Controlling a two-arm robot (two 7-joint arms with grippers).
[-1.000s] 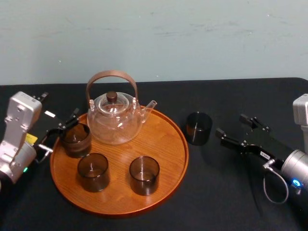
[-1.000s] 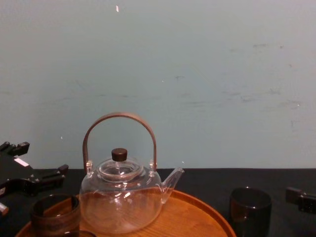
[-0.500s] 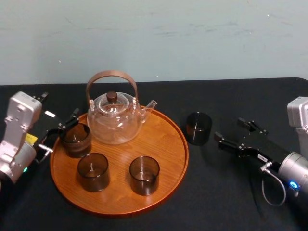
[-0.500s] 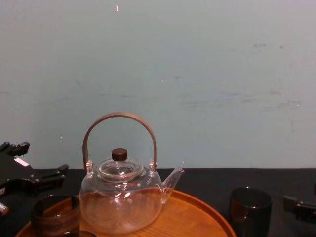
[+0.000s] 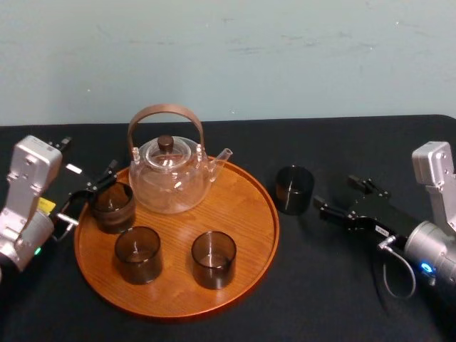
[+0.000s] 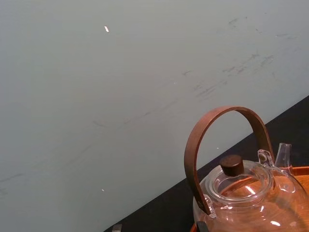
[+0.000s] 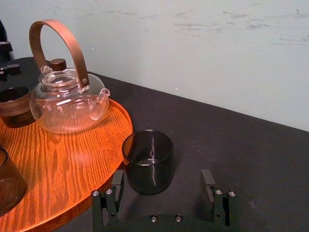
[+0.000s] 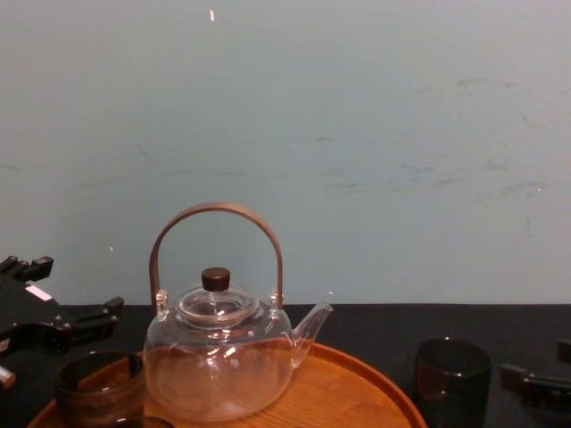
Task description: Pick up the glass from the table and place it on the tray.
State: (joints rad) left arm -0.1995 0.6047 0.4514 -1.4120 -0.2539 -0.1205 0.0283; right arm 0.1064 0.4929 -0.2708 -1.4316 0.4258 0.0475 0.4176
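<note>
1. Since the small, dark smoky-brown cylindrical glass (image 5: 294,189) stands on the black cloth-topped table (image 5: 320,285), just off the right rim of the large round orange-brown wooden tray (image 5: 246,210), none of the placing is done. By my reading, the grasp, the lift, the carry over the rim and the set-down are all left.
2. The right gripper (image 5: 335,192) sits low over the table, near the glass on its right. Its jaws are spread wide and hold nothing. In the right wrist view the glass (image 7: 147,162) stands just ahead of the opening, nearer one jaw than the other and not yet between them. I judge the approach nearly complete, wanting a short advance and some centring.
3. The left gripper (image 5: 89,196) is at the tray's left edge with its jaws apart, close by a dark tumbler (image 5: 112,205) that stands on the tray. It looks idle for this task.
4. Bare wood lies open on the tray's right side, beside the clear glass teapot with an arched brown handle (image 5: 169,167), so a landing spot seems available.
5. In the chest view the lower edge cuts off the base of the glass (image 8: 452,379). Whether the left jaws touch the tumbler cannot be told.
</note>
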